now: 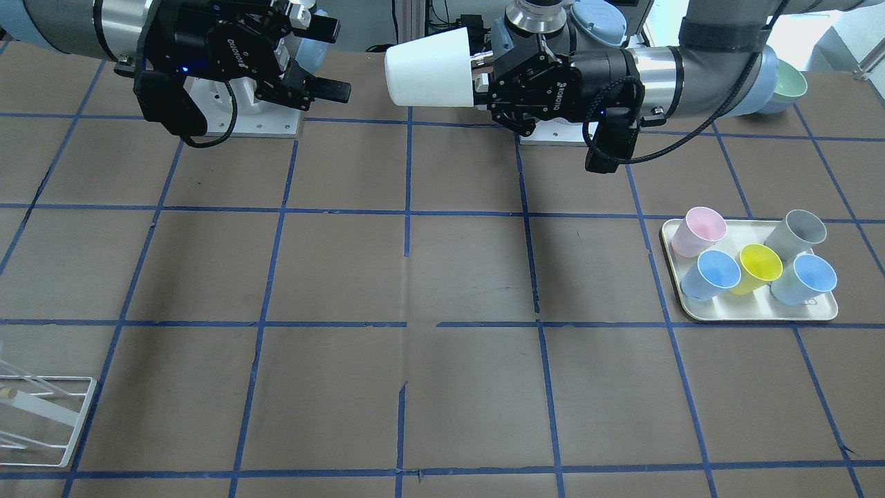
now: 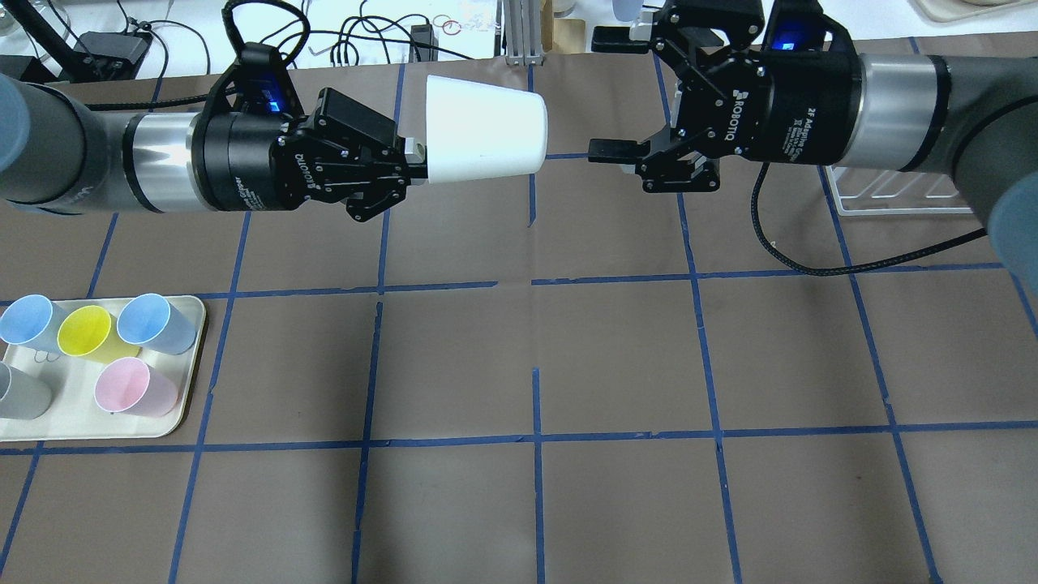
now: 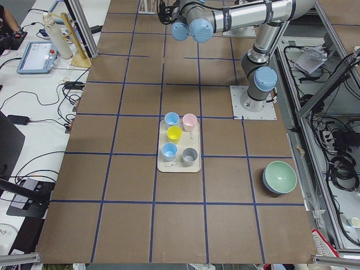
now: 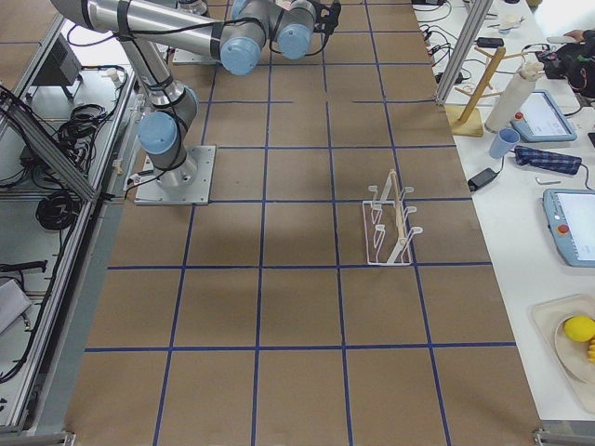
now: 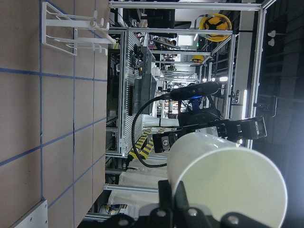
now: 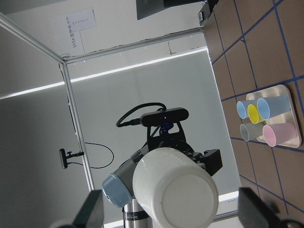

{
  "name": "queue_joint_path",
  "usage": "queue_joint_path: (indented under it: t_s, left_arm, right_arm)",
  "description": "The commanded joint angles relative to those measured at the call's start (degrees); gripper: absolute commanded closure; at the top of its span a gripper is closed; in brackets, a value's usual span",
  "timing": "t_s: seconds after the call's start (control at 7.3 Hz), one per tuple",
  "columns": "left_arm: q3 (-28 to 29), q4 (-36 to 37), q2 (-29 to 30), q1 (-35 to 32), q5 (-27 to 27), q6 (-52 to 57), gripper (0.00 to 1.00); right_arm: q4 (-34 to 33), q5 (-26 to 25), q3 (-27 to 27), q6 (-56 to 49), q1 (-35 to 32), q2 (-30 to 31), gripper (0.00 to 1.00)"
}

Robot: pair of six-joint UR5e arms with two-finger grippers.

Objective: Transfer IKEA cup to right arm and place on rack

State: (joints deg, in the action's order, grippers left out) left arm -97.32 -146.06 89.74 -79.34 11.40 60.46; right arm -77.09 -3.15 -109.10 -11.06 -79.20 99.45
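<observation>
The IKEA cup (image 2: 485,130), off-white, hangs on its side high above the table, its base pointing at the right arm. My left gripper (image 2: 415,160) is shut on the cup's rim, pinching the wall. In the front view the cup (image 1: 429,68) sits just left of that gripper (image 1: 482,69). My right gripper (image 2: 608,93) is open, its fingers spread, a short gap from the cup's base and not touching it. The right wrist view shows the cup's base (image 6: 175,190) centred between its fingers. The white wire rack (image 1: 41,415) stands at the table edge on the robot's right, partly behind the right arm in the overhead view.
A cream tray (image 2: 188,389) on the robot's left holds several upright cups: pink, yellow, grey and two blue. A green bowl (image 3: 279,177) sits near the left arm's base. The rack (image 4: 390,223) stands on the brown gridded table.
</observation>
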Motion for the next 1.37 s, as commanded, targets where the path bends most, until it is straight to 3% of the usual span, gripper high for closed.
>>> queue_joint_path:
  t_s: [0.0, 0.82, 1.23]
  left_arm:
    - [0.6, 0.0, -0.3, -0.3, -0.8, -0.1, 1.0]
    - [0.3, 0.4, 0.4, -1.8, -3.0, 0.0, 1.0]
    - [0.0, 0.5, 0.4, -1.7, -3.0, 0.0, 1.0]
  right_arm:
    - [0.2, 0.1, -0.2, -1.9, -0.3, -0.7, 0.0]
    - [3.3, 1.0, -0.1, -1.0, -4.4, -0.4, 0.0]
    - [3.1, 1.0, 0.3, 1.0, -5.3, -0.8, 0.12]
